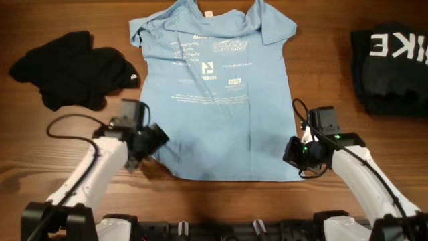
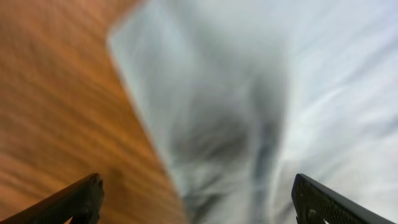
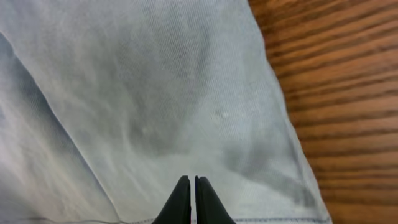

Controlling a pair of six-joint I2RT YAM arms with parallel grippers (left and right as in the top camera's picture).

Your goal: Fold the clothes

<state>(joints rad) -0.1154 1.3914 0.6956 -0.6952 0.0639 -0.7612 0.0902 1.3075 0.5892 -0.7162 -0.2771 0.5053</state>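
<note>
The light blue shirt (image 1: 214, 100) lies flat on the tabletop (image 1: 221, 204), collar far, hem near: the left tool (image 1: 155, 144) gapes at its left hem corner, the right tool (image 1: 294, 152) is pressed together over the right corner, possibly pinching cloth.

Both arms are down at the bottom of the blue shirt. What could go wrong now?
The right tool is shut over a hem corner of the shirt, yet no pinched fold shows, so it may lift nothing. The left tool stands wide open at the opposite corner; if only one side rises, the shirt could skew or bunch.
</note>
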